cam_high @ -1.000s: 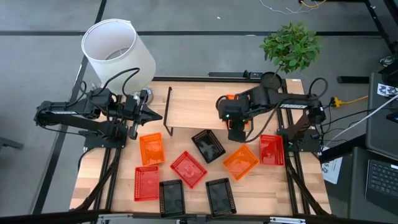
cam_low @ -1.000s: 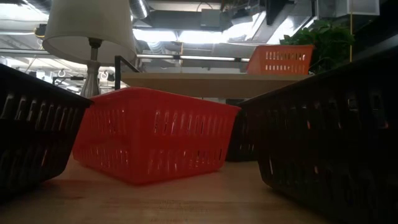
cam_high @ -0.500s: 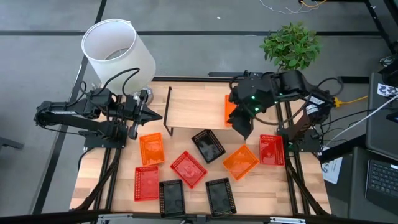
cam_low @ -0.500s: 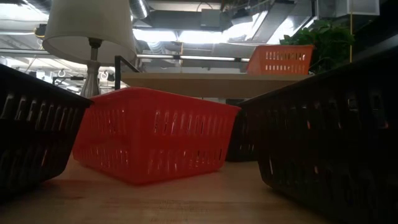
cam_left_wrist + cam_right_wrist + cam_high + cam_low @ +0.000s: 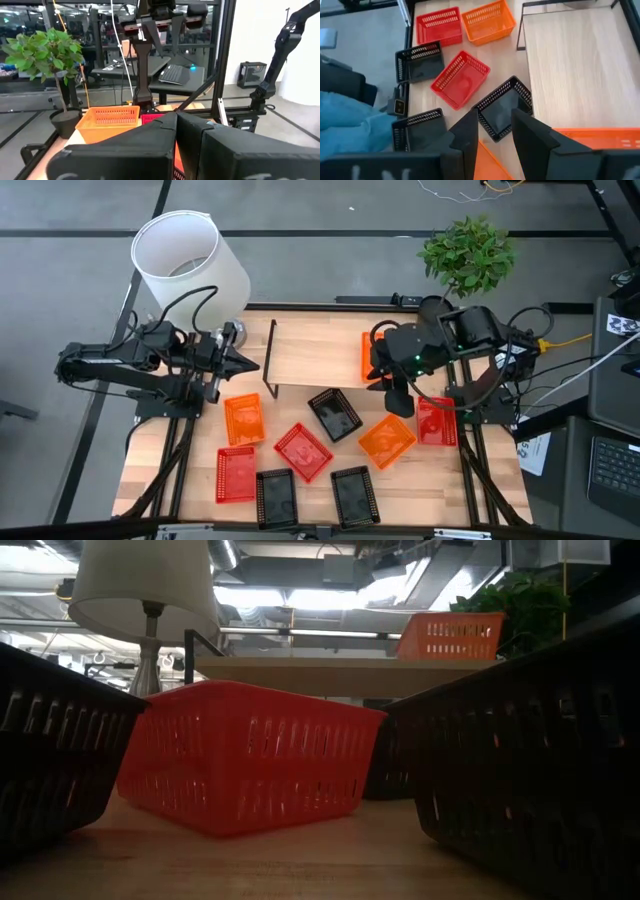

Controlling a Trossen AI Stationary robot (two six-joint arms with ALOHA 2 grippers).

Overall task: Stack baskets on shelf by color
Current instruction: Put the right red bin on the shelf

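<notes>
The shelf (image 5: 310, 355) stands at the table's far side, with one orange basket (image 5: 367, 355) on its right end. On the table in front of it lie two orange baskets (image 5: 244, 420) (image 5: 386, 438), three red baskets (image 5: 302, 451) (image 5: 236, 473) (image 5: 436, 420) and three black baskets (image 5: 334, 414) (image 5: 275, 497) (image 5: 355, 495). My right gripper (image 5: 397, 402) hangs open and empty, high above the table near the shelf's right front corner, pointing down at a slant (image 5: 495, 135). My left gripper (image 5: 250, 365) waits shut at the shelf's left end.
A white lamp (image 5: 190, 260) stands at the far left corner and a potted plant (image 5: 468, 255) at the far right. The shelf's board (image 5: 570, 60) is bare to the left of the orange basket (image 5: 600, 137). In the low view, black baskets (image 5: 540, 750) and a red one (image 5: 250, 755) stand close in front.
My right gripper has risen from low over the shelf's right front corner and tipped, its fingers still apart. The orange basket on the shelf, which the arm covered before, stays in place. No basket on the table has moved.
</notes>
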